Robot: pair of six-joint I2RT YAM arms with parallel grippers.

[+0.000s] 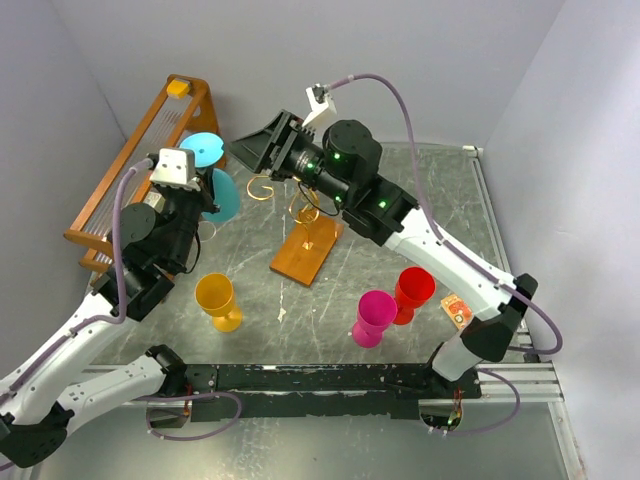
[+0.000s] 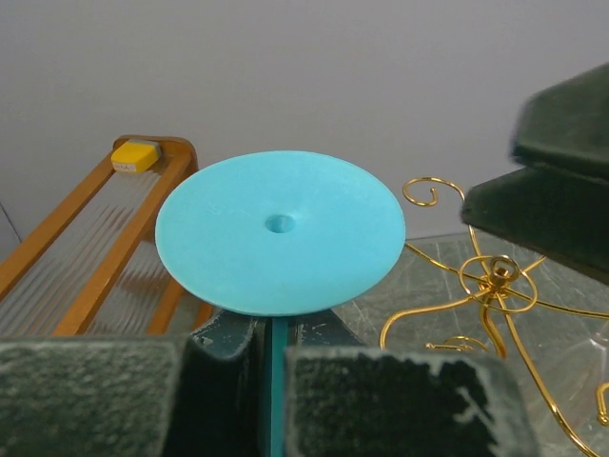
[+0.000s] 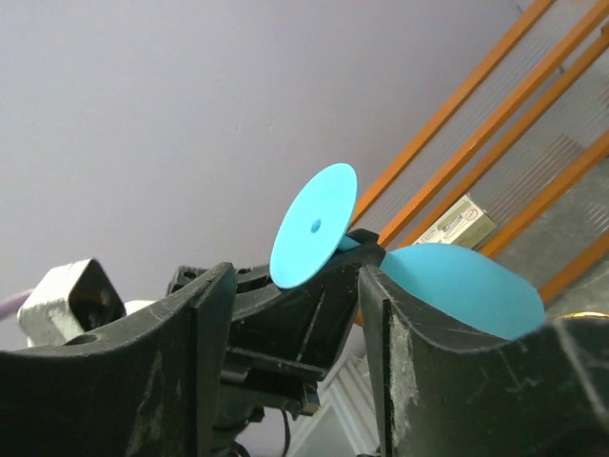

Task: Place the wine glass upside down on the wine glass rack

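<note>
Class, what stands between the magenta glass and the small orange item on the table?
The red glass, close beside the magenta glass and left of the orange item; the top external view shows it.

top cam: high, behind, looking down, wide. l + r wrist cams: close, facing each other, share wine glass point(image 2: 281, 233).

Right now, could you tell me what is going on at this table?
The left pincer is shut on the stem of the blue wine glass and holds it in the air, tilted, with its foot uppermost. The gold wine glass rack stands close beside it, with no glass on it yet. The right pincer hangs open and empty by the rack, pointed at the glass. A yellow glass, a pink glass and a red glass stand upright nearer the arms.
</note>
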